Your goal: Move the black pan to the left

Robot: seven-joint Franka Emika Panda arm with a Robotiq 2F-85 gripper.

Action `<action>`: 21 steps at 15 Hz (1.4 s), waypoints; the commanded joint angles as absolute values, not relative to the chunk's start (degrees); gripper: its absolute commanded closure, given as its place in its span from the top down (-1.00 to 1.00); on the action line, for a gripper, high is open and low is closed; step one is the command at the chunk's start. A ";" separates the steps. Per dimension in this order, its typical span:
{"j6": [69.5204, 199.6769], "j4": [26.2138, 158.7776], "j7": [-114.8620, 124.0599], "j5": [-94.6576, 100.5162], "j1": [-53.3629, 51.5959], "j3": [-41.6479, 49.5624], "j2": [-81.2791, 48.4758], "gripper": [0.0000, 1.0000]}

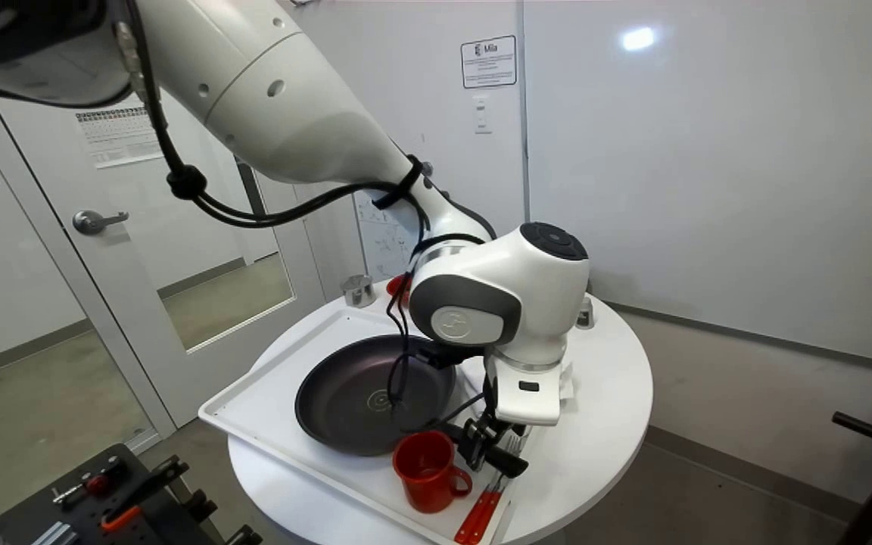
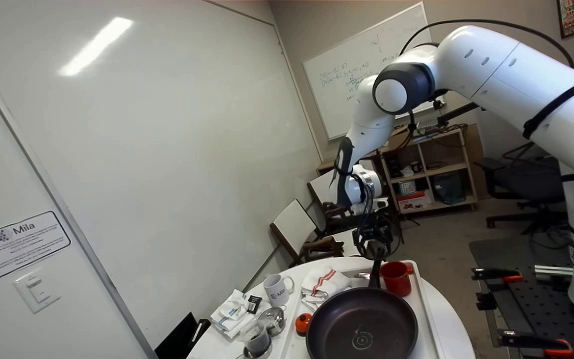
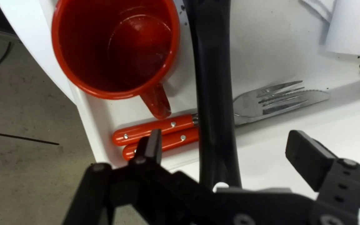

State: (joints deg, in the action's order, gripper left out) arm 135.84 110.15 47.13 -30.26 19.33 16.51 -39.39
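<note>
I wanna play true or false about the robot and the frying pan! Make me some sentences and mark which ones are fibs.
1. The black frying pan rests on a white tray. True.
2. The gripper is open. True.
3. The gripper is holding a mug. False: the red mug stands on the tray, beside the pan's handle.
4. The pan's handle crosses above a fork and a knife. True.
5. That knife and fork are blue-handled. False: they are red-handled.
6. The black frying pan is full of pancakes. False: no food shows in it, only a pale round mark.
</note>
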 commanded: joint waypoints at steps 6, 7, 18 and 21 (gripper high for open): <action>134.34 105.54 52.04 -28.13 19.56 17.21 -44.16 0.47; 134.44 105.37 52.32 -28.01 19.55 17.28 -44.37 0.33; 134.85 104.91 53.76 -26.40 18.78 17.62 -44.74 -1.00; 135.10 104.96 54.09 -25.58 17.86 17.54 -44.79 -1.00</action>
State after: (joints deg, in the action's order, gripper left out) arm 135.89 106.28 51.96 -27.43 18.85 17.29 -44.61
